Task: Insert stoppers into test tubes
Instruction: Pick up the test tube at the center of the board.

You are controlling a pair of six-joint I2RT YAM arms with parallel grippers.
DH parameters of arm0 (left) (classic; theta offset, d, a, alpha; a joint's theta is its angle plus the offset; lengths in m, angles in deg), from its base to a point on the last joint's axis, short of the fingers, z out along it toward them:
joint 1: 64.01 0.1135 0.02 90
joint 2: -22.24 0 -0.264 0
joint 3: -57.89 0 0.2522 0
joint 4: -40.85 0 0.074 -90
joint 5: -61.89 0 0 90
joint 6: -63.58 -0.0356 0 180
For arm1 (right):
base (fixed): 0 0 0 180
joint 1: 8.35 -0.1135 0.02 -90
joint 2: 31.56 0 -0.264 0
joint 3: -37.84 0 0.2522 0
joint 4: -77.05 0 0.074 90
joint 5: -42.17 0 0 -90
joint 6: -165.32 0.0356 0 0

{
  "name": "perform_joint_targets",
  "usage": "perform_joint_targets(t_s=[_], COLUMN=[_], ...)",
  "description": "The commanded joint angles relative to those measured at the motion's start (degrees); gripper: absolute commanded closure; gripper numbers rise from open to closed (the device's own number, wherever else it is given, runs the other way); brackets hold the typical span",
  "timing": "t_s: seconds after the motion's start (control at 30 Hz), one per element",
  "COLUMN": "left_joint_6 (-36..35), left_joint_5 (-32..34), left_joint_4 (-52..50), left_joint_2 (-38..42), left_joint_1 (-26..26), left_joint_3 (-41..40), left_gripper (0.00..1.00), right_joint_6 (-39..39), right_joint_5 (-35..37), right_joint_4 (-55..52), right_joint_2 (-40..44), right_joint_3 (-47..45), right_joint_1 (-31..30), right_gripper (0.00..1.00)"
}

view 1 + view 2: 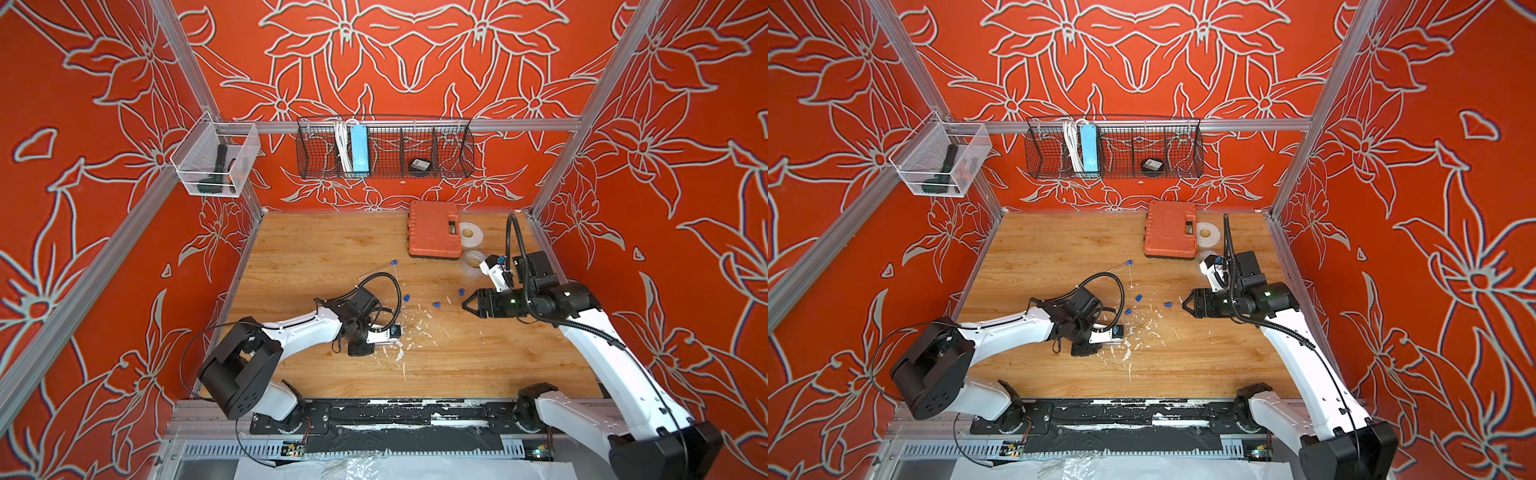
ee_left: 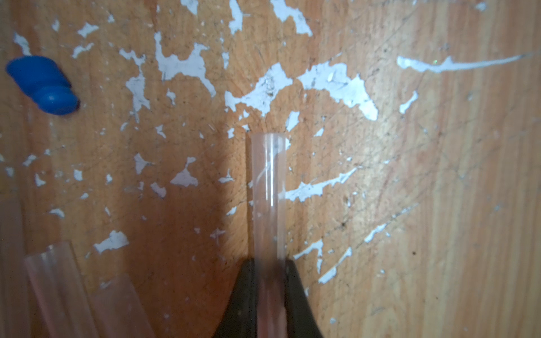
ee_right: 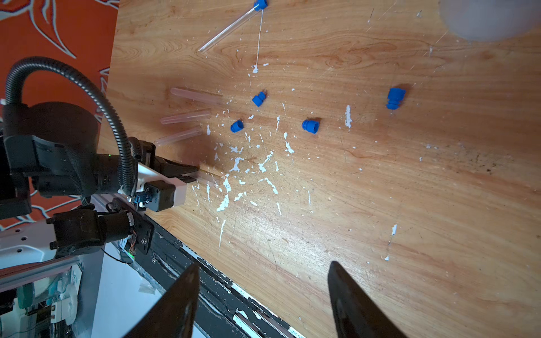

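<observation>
Tube (image 2: pixel 269 199) is clamped between the closed fingers of the left gripper (image 2: pixel 269 263), down at the table (image 1: pixel 332 249) left of centre. Its long axis runs left-right and its open end points right. Three bare tubes (image 3: pixel 186 116) lie just beyond it on the far side, fanned roughly alongside. Right of them, four loose stoppers (image 3: pixel 310 126) are scattered among white flecks (image 3: pixel 235 164). Farther off, a stoppered tube (image 1: pixel 376 270) lies slantwise, its cap at the far-right end. Right gripper (image 3: pixel 263 266) hovers right of the stoppers, jaws apart and empty. Case (image 1: pixel 434 228) and tape rolls (image 1: pixel 471 233) sit far right.
</observation>
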State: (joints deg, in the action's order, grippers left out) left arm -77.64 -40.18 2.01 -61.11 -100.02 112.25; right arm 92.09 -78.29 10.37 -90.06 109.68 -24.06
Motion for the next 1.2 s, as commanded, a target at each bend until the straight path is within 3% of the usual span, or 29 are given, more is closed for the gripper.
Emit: perform_joint_targets(t_s=[0.0, 0.27, 0.43, 0.5, 0.8, 1.17], left_joint_6=[0.72, 8.06, 12.44, 13.81, 16.79, 20.15], left_joint_5=[-1.13, -11.70, -15.31, -15.94, -17.01, -16.69], left_joint_4=[-1.27, 9.99, 17.65, 19.85, 24.11, 27.01], left_joint_2=[3.18, 17.14, 21.60, 22.93, 23.77, 21.84], left_joint_1=[-0.14, -0.12, -0.28, -0.38, -0.47, -0.47], left_joint_3=[-0.25, -3.49, -6.41, -7.24, -8.78, -8.42], left_gripper=[0.94, 0.95, 0.97, 0.98, 0.98, 0.98], right_joint_6=[-0.60, 2.98, 9.06, 12.28, 16.79, 18.49], right_joint_5=[0.16, -4.87, -4.28, -6.82, -10.92, -7.16], right_joint_4=[-0.89, -0.97, 3.66, 6.96, 14.99, 16.96], right_joint_2=[0.93, -1.32, -6.01, -8.09, -15.52, -22.33], right_joint_3=[-1.13, -0.61, 0.18, 0.11, 2.61, 6.84], right_joint_1=[-0.12, -1.77, -13.80, -16.00, -22.95, -26.99], right_gripper=[0.30, 0.31, 0.31, 0.30, 0.32, 0.51])
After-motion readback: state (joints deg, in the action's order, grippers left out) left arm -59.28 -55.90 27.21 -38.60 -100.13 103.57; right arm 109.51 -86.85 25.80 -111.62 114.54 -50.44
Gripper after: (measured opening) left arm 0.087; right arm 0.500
